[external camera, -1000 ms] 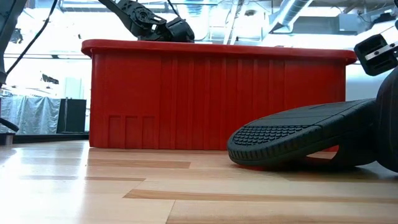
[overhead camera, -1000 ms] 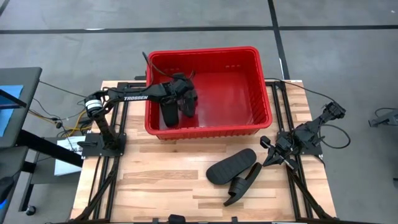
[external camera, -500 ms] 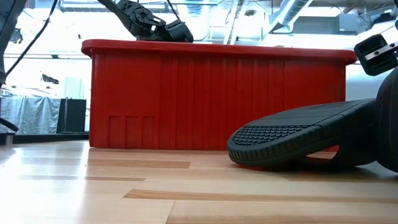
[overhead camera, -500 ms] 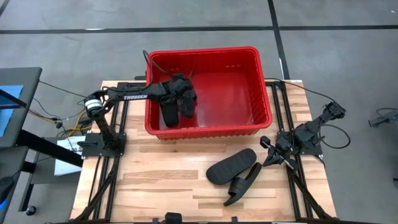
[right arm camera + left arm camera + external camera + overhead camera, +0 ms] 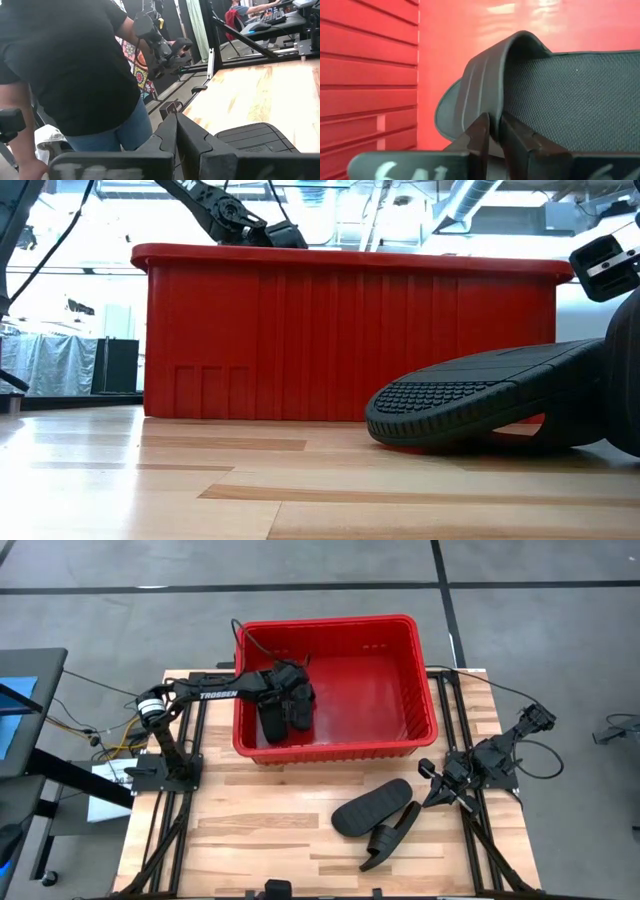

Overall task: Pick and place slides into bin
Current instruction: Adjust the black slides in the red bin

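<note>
Inside the red bin point(image 5: 425, 720) at nine o'clock, the left gripper point(image 5: 492, 131) pinches a slide's strap point(image 5: 485, 80), apparently mid-placement; letting go comes next, then the two slides point(image 5: 378, 818) at five o'clock.

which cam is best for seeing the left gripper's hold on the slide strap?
Left wrist view: the left gripper pinches the strap of a slide inside the bin. High view shows the left gripper over slides in the bin, contact hidden. Low view shows only arm above the rim. Right wrist view shows none of it.
</note>
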Robot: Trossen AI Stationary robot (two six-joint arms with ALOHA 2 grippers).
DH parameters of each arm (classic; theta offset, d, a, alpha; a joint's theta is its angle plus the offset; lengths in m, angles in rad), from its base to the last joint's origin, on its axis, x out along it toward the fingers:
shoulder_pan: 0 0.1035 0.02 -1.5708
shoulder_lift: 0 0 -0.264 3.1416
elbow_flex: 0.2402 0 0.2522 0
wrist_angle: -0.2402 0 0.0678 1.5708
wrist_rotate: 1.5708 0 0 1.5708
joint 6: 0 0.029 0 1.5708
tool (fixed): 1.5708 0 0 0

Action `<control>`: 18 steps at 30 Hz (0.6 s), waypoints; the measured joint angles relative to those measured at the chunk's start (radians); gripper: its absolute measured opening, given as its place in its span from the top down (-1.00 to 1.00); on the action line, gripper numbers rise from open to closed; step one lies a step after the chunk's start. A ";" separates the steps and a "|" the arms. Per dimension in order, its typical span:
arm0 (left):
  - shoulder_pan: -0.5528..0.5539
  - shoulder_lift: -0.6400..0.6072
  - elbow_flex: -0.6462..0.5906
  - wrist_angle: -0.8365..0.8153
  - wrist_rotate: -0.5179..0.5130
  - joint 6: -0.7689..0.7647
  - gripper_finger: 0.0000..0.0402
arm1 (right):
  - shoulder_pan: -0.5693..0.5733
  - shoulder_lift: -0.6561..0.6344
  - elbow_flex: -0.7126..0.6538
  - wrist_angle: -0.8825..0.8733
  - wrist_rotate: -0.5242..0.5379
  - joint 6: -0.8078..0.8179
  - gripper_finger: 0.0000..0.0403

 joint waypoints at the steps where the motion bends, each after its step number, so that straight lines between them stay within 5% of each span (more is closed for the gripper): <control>1: 0.001 0.001 0.000 0.000 0.001 0.000 0.81 | 0.000 0.000 0.000 0.000 0.000 0.000 1.00; 18: 0.003 0.005 -0.002 0.031 0.013 -0.022 0.08 | 0.000 0.000 0.000 0.000 0.000 0.000 1.00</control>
